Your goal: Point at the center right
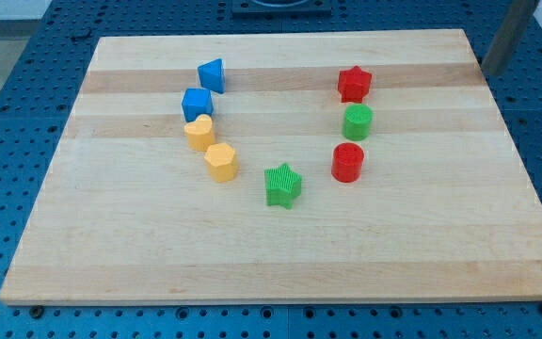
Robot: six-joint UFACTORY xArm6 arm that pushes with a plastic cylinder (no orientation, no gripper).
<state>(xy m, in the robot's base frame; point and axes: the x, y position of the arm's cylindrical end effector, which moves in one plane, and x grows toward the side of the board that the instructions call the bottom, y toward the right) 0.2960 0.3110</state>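
Wooden worktop (280,264), pale and striped, carries eight small plastic blocks in a loose U. Your target, the center right at three o'clock, is bare wood, past the green cylinder (358,121) and red cylinder (347,162). The dark rod (506,38) stands at two o'clock; my tip (486,71) seems near the far right corner. No jaws exist here. Slide the tip down along the edge, well apart from the red star (354,84).
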